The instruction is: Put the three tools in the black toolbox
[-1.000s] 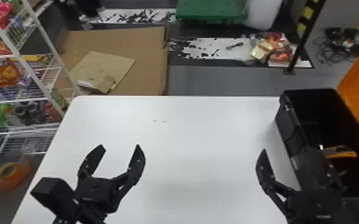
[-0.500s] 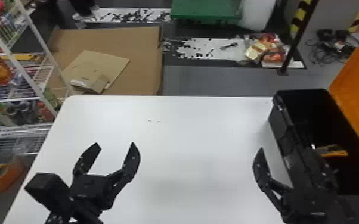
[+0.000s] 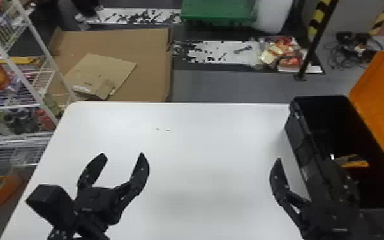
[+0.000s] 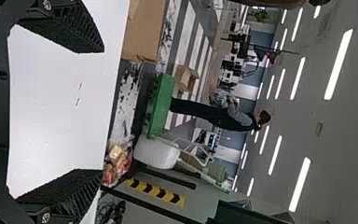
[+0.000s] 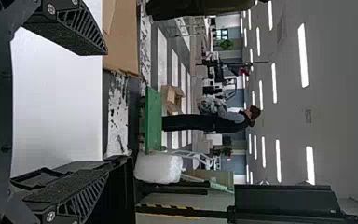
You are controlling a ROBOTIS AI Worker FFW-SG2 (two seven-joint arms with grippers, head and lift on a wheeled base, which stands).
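Holds left gripper (image 3: 122,155) wide and empty above the white table (image 3: 201,166); holds right gripper (image 3: 305,162) just as wide and empty by the black toolbox (image 3: 298,138). Shows a yellow-and-black tool (image 3: 355,162) inside the toolbox — near the right gripper's outer finger, well apart from the left gripper.

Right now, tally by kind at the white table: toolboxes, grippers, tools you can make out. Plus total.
Toolbox: 1
Left gripper and right gripper: 2
Orange tool, inside the toolbox: 1; the dark interior may hide more
Total made out: 4
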